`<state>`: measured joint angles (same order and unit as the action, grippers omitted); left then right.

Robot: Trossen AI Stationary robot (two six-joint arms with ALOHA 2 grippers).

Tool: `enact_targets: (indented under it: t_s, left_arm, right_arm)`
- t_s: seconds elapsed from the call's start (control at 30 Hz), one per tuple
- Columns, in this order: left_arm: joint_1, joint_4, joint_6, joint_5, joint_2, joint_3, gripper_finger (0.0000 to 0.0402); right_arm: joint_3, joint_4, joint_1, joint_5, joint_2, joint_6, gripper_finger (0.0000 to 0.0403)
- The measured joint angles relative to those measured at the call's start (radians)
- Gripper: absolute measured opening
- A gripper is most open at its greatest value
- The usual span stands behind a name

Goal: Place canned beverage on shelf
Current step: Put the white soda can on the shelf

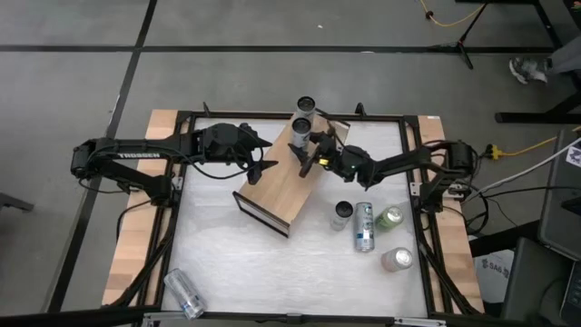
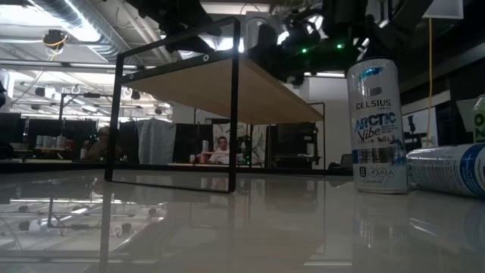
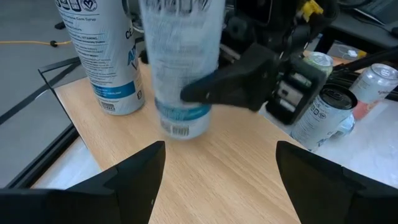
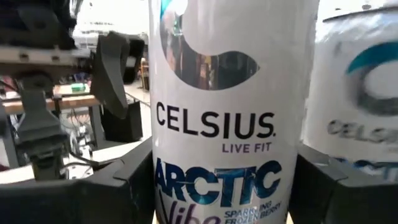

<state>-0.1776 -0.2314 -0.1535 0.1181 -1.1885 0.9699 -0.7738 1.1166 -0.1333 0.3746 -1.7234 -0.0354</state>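
The shelf (image 1: 272, 191) is a light-wood board on black frame ends, standing askew mid-table; it also shows in the low view (image 2: 227, 83). A white Celsius can (image 1: 306, 106) stands at its far end. My right gripper (image 1: 309, 153) reaches in from the right and is shut on a second white can (image 1: 301, 127), which fills the right wrist view (image 4: 214, 124). My left gripper (image 3: 217, 180) is open and empty just above the board (image 3: 217, 162), near the held can (image 3: 180, 68). My right gripper pinches the can's lower side walls (image 4: 168, 180) between its two fingers; one finger (image 3: 230, 87) lies across the can's side. The fingers come level from the table's right side. The can is upright over the board; whether its bottom rests on it, I cannot tell.
Several more cans are on the table's right part: one upright (image 1: 342, 215), one lying (image 1: 365, 227), two beyond (image 1: 397, 260). One can lies at the near left corner (image 1: 184, 292). The low view shows an upright can (image 2: 377, 125) beside a lying one (image 2: 447, 171).
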Motion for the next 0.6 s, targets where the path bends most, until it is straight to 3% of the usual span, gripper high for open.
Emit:
enact_targets:
  t_s: [0.6]
  left_arm:
    - [0.000, -0.013, 0.000, 0.000, -0.001, 0.000, 0.0298]
  right_arm:
    - [-0.096, -0.005, -0.035, 0.000, -0.125, 0.000, 0.0254]
